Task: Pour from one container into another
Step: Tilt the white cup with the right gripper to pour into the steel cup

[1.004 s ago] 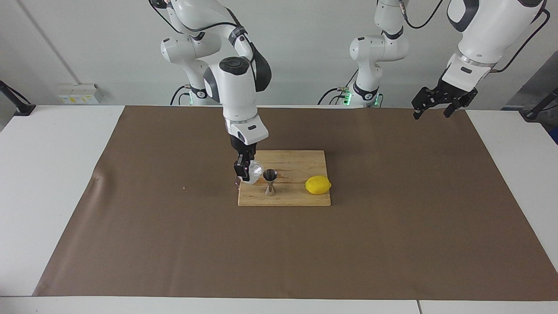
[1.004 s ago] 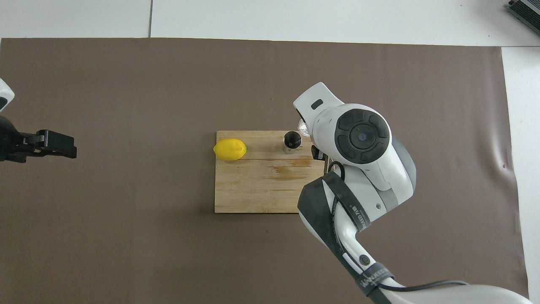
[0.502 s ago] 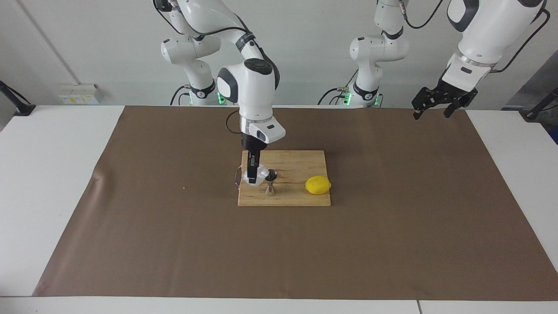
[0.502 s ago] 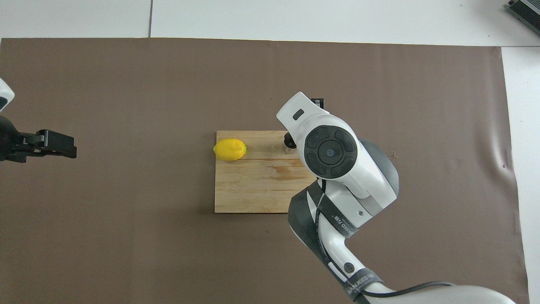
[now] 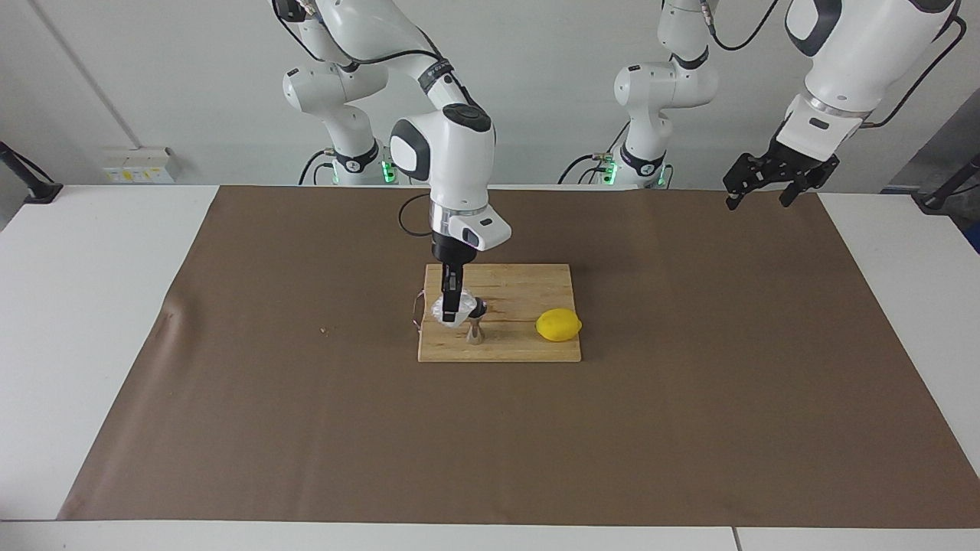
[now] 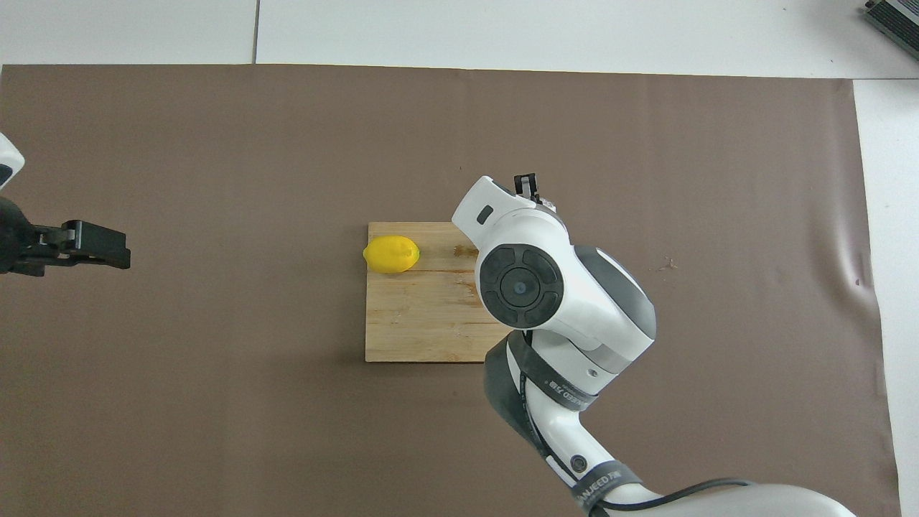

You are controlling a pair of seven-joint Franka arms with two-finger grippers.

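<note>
The small clear glass cup (image 5: 442, 312) hangs tipped on its side, its mouth turned toward the top of the steel jigger (image 5: 475, 332). My right gripper (image 5: 450, 309) comes down at a tilt from above and is shut on the cup. The jigger stands upright on the wooden board (image 5: 536, 285), near the board's edge farthest from the robots. In the overhead view the right arm's wrist (image 6: 520, 283) hides both cup and jigger. My left gripper (image 5: 758, 203) (image 6: 118, 256) waits open in the air over the mat's edge at the left arm's end, holding nothing.
A yellow lemon (image 5: 558, 324) (image 6: 391, 254) lies on the board (image 6: 416, 323) beside the jigger, toward the left arm's end. A brown mat (image 5: 306, 428) covers most of the white table.
The right wrist has turned and shifted over the jigger, tipping the cup further until its mouth is at the jigger's top. The left arm has not moved.
</note>
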